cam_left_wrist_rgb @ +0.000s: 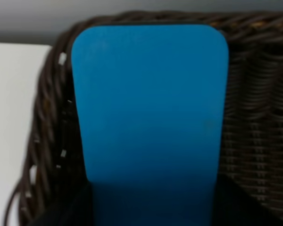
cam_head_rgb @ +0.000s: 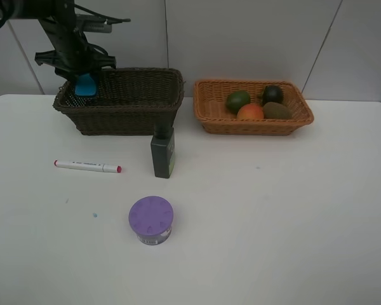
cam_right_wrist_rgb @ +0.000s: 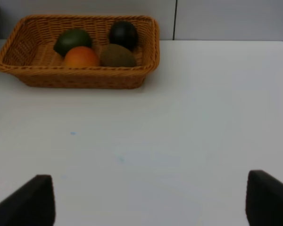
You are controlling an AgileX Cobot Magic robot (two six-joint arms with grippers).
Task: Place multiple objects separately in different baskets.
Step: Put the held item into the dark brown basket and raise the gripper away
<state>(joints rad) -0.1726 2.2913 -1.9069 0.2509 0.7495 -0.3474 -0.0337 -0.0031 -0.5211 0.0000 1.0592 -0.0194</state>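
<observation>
Your left fingers [cam_left_wrist_rgb: 241,209] grip the blue eraser [cam_head_rgb: 86,85] above the dark brown basket [cam_head_rgb: 122,115], 9 o'clock end. Your right fingers [cam_right_wrist_rgb: 269,198] stand wide over the worktop [cam_right_wrist_rgb: 179,122].

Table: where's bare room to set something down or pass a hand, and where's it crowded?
Widest bare patch: the table right of the dark green bottle and purple-lidded jar, in front of the orange basket. Smaller one: left of the jar, in front of the marker. Crowded: the bottle stands hard by the dark basket; four fruits sit in the orange basket.
</observation>
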